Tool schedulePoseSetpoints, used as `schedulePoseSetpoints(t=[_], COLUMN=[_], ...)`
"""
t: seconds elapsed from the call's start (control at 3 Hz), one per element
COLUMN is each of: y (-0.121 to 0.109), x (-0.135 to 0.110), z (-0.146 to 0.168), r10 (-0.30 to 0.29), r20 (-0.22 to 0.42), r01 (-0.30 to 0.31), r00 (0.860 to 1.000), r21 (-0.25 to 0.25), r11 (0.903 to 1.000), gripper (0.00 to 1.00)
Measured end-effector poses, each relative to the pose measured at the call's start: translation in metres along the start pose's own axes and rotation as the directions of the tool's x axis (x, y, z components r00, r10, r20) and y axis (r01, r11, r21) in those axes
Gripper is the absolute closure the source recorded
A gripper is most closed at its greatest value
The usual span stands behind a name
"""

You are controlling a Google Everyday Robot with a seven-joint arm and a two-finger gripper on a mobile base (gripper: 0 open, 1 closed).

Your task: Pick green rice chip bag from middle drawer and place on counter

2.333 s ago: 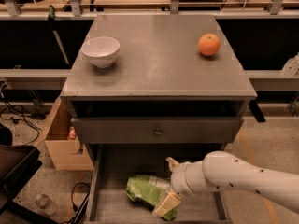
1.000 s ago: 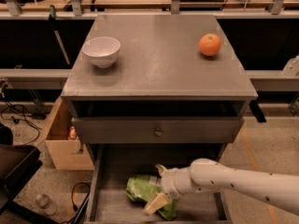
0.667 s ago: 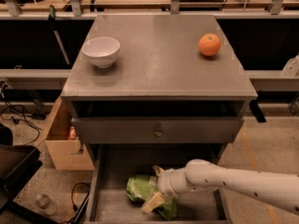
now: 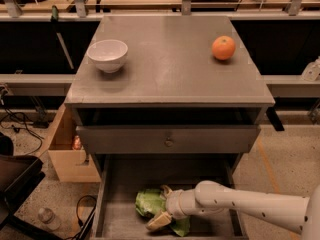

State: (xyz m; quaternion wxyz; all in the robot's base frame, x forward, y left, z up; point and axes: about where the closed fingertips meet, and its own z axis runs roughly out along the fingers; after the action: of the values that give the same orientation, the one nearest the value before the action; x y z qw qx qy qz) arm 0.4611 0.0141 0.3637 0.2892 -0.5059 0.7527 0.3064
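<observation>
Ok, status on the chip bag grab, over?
Gripper open, down in middle drawer, straddling green rice chip bag. Bag on drawer floor, not yet lifted. White bowl and orange on counter, far corners.

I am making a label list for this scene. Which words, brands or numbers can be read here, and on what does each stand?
No text here can be read.
green rice chip bag: any print on it is too blurred to read.
The hand is at this bag, inside the middle drawer.
</observation>
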Motion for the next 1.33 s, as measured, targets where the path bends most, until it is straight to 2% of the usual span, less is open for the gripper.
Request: schedulePoseSetpoints(t=[0.67,1.0,1.33], y=[0.0028,0.0035,0.0035], x=[0.0021,-0.0007,-0.0007], z=[0.0032,0.0008,0.0008], r10=[0.006,0.006,0.006], r20=[0.002,0.002,0.002], r01=[-0.006,-0.006,-0.006], r00=[1.000,1.000,1.000], r21=[-0.007,-0.007,-0.007], r11=[1.0000,1.0000,1.0000], gripper=[0.69,1.00,1.00])
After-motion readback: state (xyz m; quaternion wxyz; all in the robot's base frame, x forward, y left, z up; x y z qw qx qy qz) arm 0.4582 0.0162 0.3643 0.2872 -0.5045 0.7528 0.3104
